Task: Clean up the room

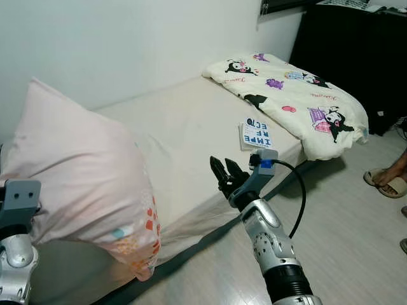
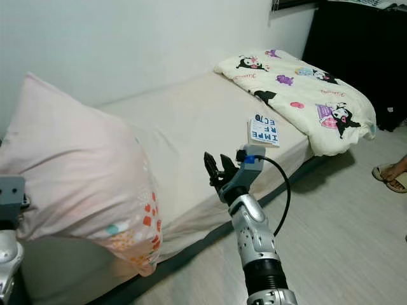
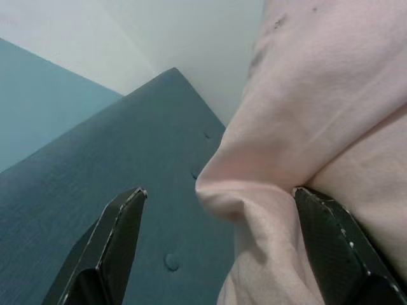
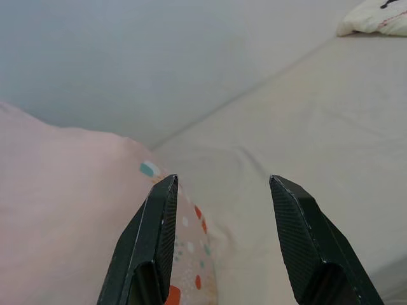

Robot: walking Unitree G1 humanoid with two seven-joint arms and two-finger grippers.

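A bedroom in somebody's home, no question.

Here's the bed point(image 1: 191, 133), a low mattress under a plain cream sheet, pushed against a bare white wall point(image 1: 127, 44). Beyond the right gripper's point(image 1: 225, 173) parted jaws, at the far end, lies a folded quilt point(image 1: 292, 95) printed with cartoon characters, and a book point(image 1: 255, 133) rests on the sheet just past those jaws. A big pink pillow point(image 1: 76, 184) stands up on the near end, to the jaws' left. Pale plank floor point(image 1: 356, 241) alongside, dark furniture point(image 1: 356, 51) in the far corner, and a person's sandalled foot point(image 1: 386, 181) at the edge.
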